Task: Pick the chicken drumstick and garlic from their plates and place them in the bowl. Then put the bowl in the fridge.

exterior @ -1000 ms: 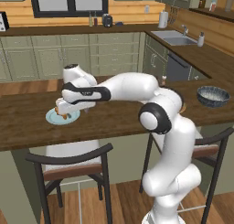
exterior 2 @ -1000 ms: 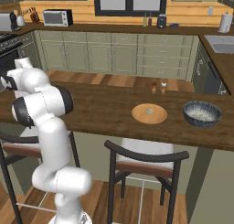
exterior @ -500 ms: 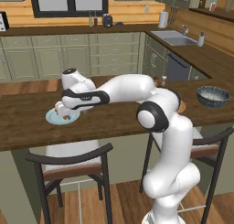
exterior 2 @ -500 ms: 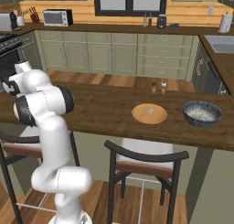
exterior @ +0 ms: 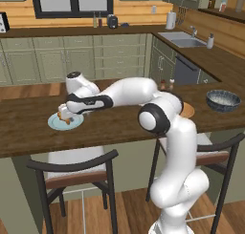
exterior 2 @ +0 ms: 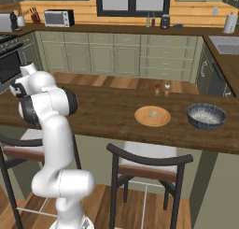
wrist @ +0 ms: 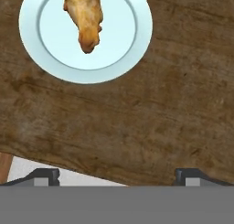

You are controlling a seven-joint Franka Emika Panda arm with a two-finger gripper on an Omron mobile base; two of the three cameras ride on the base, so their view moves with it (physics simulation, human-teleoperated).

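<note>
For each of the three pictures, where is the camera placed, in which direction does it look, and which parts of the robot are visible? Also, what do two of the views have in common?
Left base view: behind the arm on its left, looking forward over the counter; the white arm reaches left to the pale blue plate with the chicken drumstick.
Right base view: behind on the right; the arm stands at left, the tan plate and bowl at right.
Hand view: on the hand, looking down at the drumstick; the open gripper shows at the bottom.
Shared: both base views show the bowl; left base and hand views share the blue plate.
</note>
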